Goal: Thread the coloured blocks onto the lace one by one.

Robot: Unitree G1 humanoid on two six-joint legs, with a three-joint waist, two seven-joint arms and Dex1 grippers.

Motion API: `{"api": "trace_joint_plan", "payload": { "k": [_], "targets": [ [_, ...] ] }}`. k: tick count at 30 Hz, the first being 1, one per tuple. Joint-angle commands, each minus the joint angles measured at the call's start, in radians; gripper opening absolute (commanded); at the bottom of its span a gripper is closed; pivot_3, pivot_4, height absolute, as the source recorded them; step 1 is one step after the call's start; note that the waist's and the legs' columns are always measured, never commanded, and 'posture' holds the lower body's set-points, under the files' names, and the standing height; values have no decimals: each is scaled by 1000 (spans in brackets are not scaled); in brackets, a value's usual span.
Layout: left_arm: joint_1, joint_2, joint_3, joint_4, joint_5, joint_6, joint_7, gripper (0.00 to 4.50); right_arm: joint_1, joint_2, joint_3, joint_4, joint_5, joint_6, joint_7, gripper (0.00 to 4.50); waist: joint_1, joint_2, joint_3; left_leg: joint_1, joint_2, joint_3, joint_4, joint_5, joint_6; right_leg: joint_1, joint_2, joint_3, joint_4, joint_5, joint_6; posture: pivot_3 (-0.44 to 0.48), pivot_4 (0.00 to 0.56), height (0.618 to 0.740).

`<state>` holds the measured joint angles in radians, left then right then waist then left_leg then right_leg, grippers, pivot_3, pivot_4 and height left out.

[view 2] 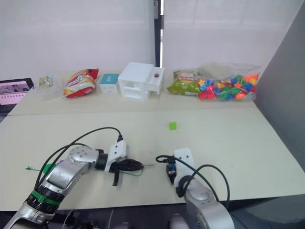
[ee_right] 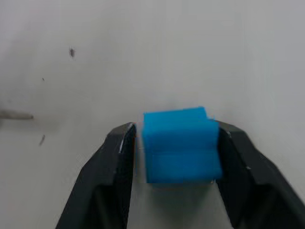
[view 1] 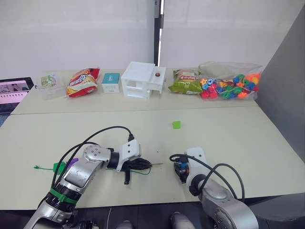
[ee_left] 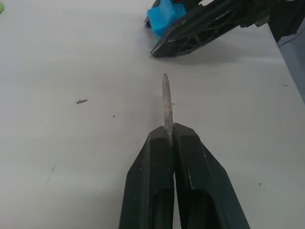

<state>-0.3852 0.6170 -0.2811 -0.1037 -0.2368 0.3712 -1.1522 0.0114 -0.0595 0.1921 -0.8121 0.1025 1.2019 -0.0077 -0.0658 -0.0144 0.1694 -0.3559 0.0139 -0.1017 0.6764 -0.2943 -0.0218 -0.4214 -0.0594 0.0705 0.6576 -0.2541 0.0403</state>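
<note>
Blue plastic cube (ee_right: 180, 144) loose between right gripper's opening fingers, just ahead of pale stiff lace tip (ee_left: 166, 102) clamped by left gripper (ee_left: 172, 138), pointing towards it.

The thin green lace (view 1: 139, 172) lies across the lower left of the frame; its stiff pale tip (ee_left: 166, 102) points right, raised off the table. A square blue plastic block (ee_right: 180, 144) sits lower centre, a small green block (view 1: 177, 124) mid-frame.
</note>
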Motion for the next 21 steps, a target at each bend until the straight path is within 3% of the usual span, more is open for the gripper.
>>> {"api": "trace_joint_plan", "payload": {
  "k": [1, 3, 5, 8, 12, 15, 21],
  "targets": [
    [-10, 8, 22, -12, -11, -20, -8, 0, -51, -44, -31, -103, 39, 1, 62, 3950, 1, 0, 0, -1, 0, 0, 0, 0, 0, 0, 0, 0, 0, 0, 0, 0, 150, 740],
    [-14, 6, 22, -10, -11, -19, -8, 0, -78, -92, -52, -139, 58, 32, 104, 4450, 2, 0, 0, -1, 0, 0, 0, 0, 0, 0, 0, 0, -1, 0, 0, 0, 150, 740],
    [-16, 4, 22, -7, -10, -19, -5, 0, -125, -186, -97, -169, 112, 61, 200, 4450, 4, 0, 0, -1, 0, 0, 0, 0, 0, 0, 0, -1, -1, 0, 0, 0, 150, 740],
    [-19, 0, 20, -5, -7, -18, -1, 0, -206, -378, -194, -164, 257, 44, 444, 4450, 8, 0, 0, -2, -1, 0, 0, 0, 0, 1, -1, -1, -2, 0, 0, 0, 150, 740],
    [-22, -5, 16, -11, -8, -11, 3, 0, -259, -660, -251, -4, 408, -112, 821, 4450, 18, 0, 1, -1, -1, 0, 0, 0, 1, 2, 0, -1, -3, 0, 0, 0, 150, 740],
    [-20, -6, 12, -37, -13, 5, 3, 0, -323, -806, -169, 198, 380, -347, 1070, 4450, 19, -1, 1, -1, 0, 1, 0, -1, 1, 4, 0, -1, -8, 0, 0, 0, 150, 740],
    [-8, 7, 11, -143, -40, 95, 8, 0, -458, -851, 56, 611, 137, -896, 1326, 4450, 21, -1, 1, -2, 1, 2, 1, -1, 1, 4, 0, -1, -10, 0, 0, 0, 150, 740]
  ]
}}
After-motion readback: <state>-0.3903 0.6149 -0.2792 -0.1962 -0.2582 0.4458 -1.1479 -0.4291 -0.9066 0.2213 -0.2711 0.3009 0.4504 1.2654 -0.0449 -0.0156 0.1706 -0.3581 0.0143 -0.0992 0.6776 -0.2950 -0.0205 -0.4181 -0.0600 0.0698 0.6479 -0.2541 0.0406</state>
